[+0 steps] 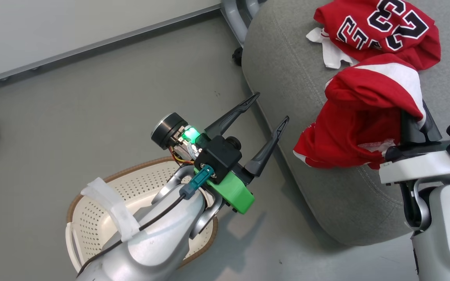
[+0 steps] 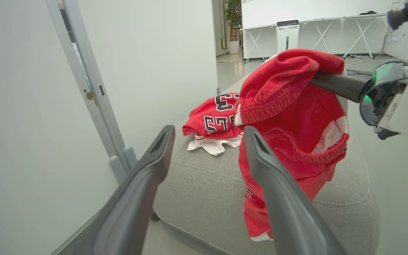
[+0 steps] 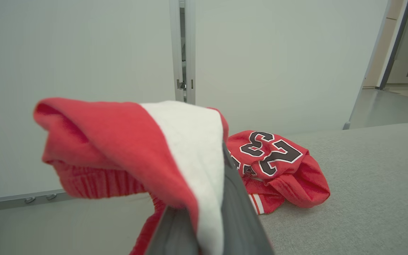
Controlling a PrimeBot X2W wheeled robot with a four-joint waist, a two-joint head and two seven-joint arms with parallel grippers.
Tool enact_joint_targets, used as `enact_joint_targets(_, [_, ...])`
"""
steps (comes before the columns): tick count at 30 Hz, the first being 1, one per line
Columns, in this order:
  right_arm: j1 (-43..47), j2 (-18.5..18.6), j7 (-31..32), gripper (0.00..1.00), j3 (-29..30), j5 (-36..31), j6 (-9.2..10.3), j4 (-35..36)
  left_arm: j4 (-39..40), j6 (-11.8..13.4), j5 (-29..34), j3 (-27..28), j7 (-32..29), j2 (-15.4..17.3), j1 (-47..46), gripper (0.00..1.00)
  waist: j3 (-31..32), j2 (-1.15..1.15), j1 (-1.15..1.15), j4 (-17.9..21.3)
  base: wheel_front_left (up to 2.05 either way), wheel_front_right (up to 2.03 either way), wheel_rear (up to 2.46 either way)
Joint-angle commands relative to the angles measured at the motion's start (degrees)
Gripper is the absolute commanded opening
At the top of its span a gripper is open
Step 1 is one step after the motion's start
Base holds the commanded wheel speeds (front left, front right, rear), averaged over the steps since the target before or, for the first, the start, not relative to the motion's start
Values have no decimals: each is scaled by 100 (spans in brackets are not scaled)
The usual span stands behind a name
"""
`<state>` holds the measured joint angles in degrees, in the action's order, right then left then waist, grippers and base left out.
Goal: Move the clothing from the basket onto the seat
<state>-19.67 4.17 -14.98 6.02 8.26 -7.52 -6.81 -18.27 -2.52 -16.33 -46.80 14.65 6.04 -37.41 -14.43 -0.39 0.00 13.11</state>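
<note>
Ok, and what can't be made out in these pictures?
- Right end effector fingertips: head and right wrist views, buried in the striped garment.
- Basket floor: head view, left forearm covers much of it, so emptiness is unsure.
- Numbered jersey: head view, cut off by the top edge.

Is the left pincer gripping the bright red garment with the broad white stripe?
No, the left pincer stands open, apart from that garment.

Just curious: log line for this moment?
left gripper: open | right gripper: shut on striped garment above seat | numbered garment: on seat
</note>
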Motion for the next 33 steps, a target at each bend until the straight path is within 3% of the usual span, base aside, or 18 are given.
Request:
enact_joint_targets(1, [107, -4, -17, 0, 73, 11, 6, 41, -15, -7, 64, -19, -15, 48, -94, 100, -143, 39, 0, 236, 0, 0, 0])
enact_joint_targets(10, [332, -31, -17, 0, 313, 79, 6, 143, -37, 7, 27, -60, -25, 109, -139, 100, -268, 39, 0, 376, 0, 0, 0])
enact_joint_targets(17, [-92, 22, -17, 0, 372, 99, 6, 260, -40, 20, 8, -74, -36, 149, -203, 100, -444, 39, 0, 332, 0, 0, 0])
enact_joint_targets(33, [-2510, 885, -17, 0, 724, -118, 6, 398, 12, -33, 178, -189, -102, 248, -648, 100, -1511, 39, 0, -136, 0, 0, 0])
